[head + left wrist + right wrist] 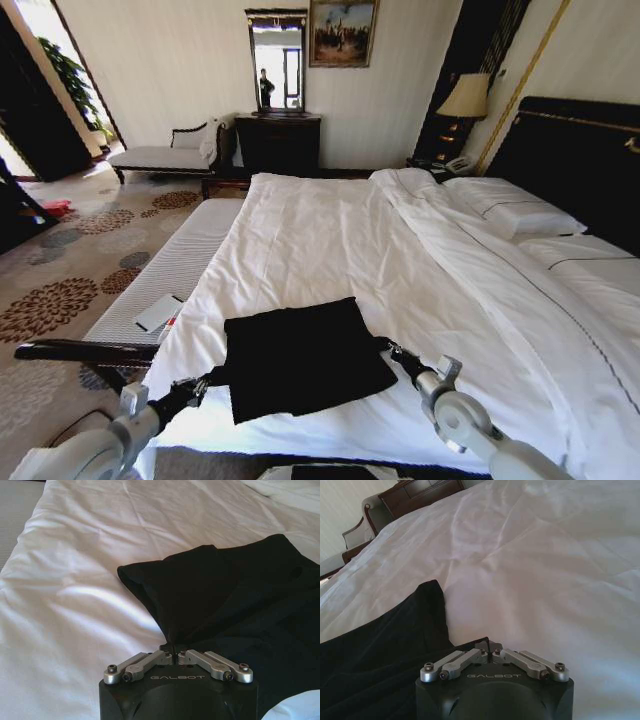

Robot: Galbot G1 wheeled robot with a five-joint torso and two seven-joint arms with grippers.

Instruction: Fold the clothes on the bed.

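The clothes are one black T-shirt (305, 358), lying as a rough rectangle on the white duvet of the bed (330, 235) near its foot edge. My left gripper (214, 378) is at the shirt's left edge, and in the left wrist view it (172, 649) is shut on a bunched fold of the black shirt (235, 595). At the shirt's right edge is my right gripper (392, 349). In the right wrist view it (490, 648) is shut on the black shirt's (395, 640) edge.
A striped upholstered bench (175, 265) runs along the bed's left side with a white flat item (158, 312) on it. Pillows (510, 212) and the dark headboard (580, 160) are at the right. A dresser (278, 142) and a chaise (165, 156) stand by the far wall.
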